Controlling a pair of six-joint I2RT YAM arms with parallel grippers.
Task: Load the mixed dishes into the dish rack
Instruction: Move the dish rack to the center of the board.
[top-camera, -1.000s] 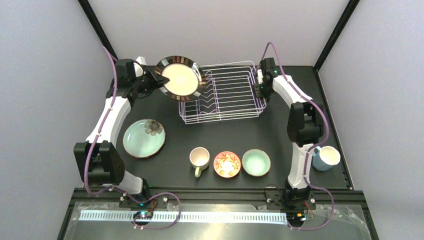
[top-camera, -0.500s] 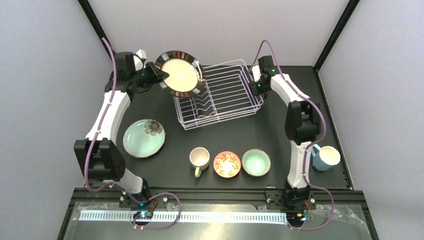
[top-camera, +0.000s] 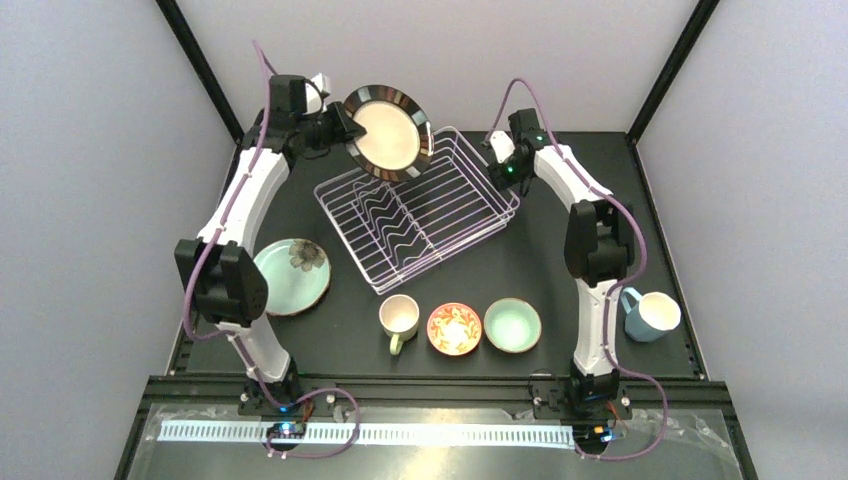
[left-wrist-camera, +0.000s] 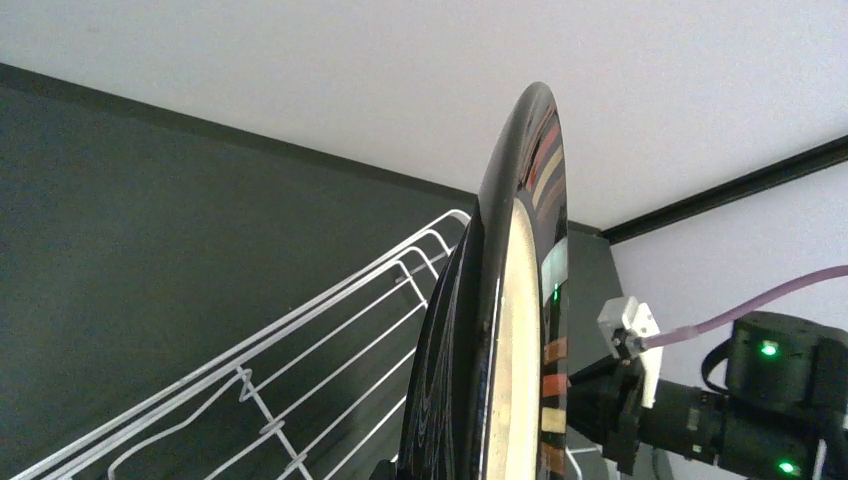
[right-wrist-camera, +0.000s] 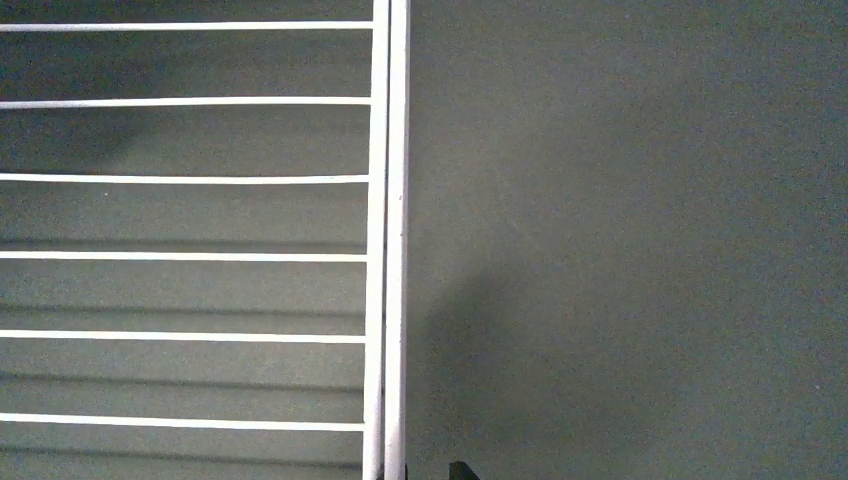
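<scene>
Top view first. Our left claw (top-camera: 349, 133) is clamped on the edge of the cream ceramic plate with the dark striped rim (top-camera: 390, 133). It holds the plate up on edge in the air, above the far left side of the white wire dish rack (top-camera: 400, 230). The rack sits skewed on the dark surface (top-camera: 560, 260) and has nothing in it that we can see. The right claw (top-camera: 497, 170) is right at the rack's right side rim, between its corners.

Waiting near us are the teal flower plate (top-camera: 290, 275), cream mug (top-camera: 399, 316), red-orange bowl (top-camera: 454, 328), mint bowl (top-camera: 512, 325) and blue mug (top-camera: 652, 315).

Left wrist view: the striped plate (left-wrist-camera: 505, 260) is dead edge-on, with the rack wires (left-wrist-camera: 330, 290) below and behind it. It isn't in a slot yet.

Right wrist view: just the rack's rim wire (right-wrist-camera: 388, 200) running straight down the frame between a row of cross wires and bare surface (right-wrist-camera: 620, 200). Only a sliver of finger shows at the bottom edge, so we honestly can't tell whether that claw is gripping the rim or just hanging over it.

Our read is that we're on dish one, mid-placement. The next move needs the plate lined up with the wavy dividers, which is tricky with the rack sitting crooked. Then it gets lowered between two wires before letting go.
</scene>
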